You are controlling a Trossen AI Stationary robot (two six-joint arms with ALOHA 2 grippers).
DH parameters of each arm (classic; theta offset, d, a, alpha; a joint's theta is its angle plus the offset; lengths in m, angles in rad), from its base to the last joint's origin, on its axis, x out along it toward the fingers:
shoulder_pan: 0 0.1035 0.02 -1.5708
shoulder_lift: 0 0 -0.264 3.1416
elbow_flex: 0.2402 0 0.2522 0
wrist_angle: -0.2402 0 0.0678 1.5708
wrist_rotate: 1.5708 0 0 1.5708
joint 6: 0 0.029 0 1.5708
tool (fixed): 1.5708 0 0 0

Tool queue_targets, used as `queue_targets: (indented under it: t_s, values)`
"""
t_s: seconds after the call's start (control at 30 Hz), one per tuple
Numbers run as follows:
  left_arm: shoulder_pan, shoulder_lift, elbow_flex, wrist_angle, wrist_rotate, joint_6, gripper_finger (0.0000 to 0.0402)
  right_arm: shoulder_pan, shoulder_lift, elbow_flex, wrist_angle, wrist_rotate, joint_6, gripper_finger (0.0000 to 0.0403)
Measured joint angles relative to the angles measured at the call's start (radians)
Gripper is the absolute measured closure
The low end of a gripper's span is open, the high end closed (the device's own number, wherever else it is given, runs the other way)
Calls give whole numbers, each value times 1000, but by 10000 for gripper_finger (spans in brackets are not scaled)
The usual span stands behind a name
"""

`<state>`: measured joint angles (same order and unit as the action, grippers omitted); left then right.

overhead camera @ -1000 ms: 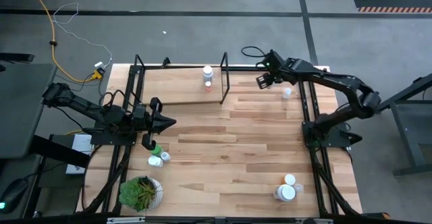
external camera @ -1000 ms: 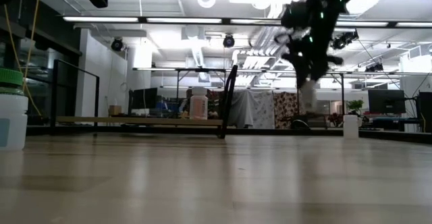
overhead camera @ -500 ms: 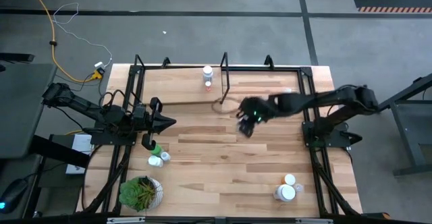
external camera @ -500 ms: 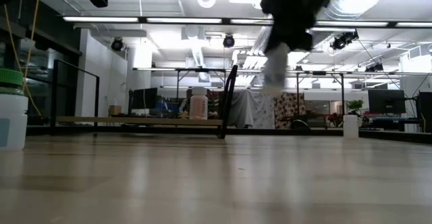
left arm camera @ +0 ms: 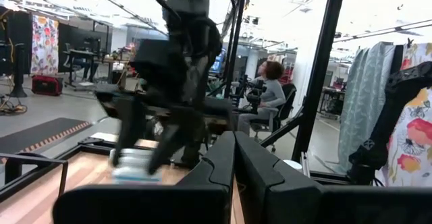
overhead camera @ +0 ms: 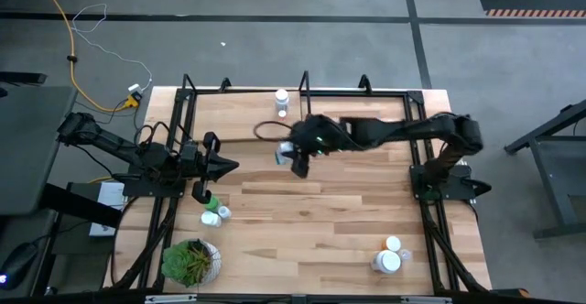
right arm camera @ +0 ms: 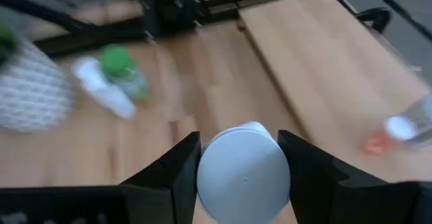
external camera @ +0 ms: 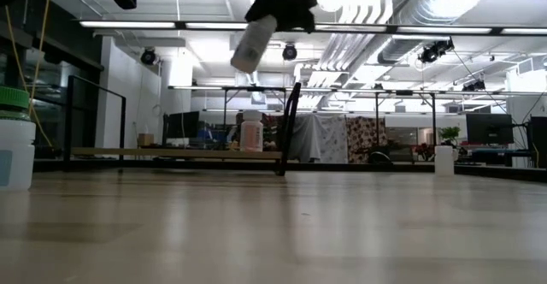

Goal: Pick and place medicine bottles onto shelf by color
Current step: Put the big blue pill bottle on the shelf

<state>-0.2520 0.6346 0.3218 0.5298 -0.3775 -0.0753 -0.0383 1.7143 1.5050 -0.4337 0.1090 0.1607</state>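
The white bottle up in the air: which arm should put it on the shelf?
The right arm. Its fingers already hold the white bottle above the shelf. The left gripper waits shut by the table's left edge.

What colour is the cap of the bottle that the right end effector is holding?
White. The cap shows best in the right wrist view, between the right end effector fingers.

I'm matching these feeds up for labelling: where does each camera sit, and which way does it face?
High view: overhead, straight down on table; both arms show; right pincer carries a white bottle near the shelf.
Low view: tabletop height, level toward the room; the right arm enters from above with the bottle.
Left wrist view: past shut left pincer toward the right arm.
Right wrist view: down past its fingers gripping the bottle's cap.
Shared: all four show that white bottle.
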Motion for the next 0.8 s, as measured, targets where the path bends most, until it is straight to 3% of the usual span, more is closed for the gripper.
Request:
queue_targets:
  t_s: [0.17,0.33,0.53,0.8]
  values:
    - [0,0,0,-1,0,0,402,-68,177,253,-269,120,-96,238]
    - [0,0,0,-1,4,-1,402,-135,309,395,-351,157,-143,238]
    - [0,0,0,-1,4,0,402,-200,395,438,-398,148,-146,238]
    - [0,0,0,-1,4,0,402,-227,411,439,-392,125,-106,238]
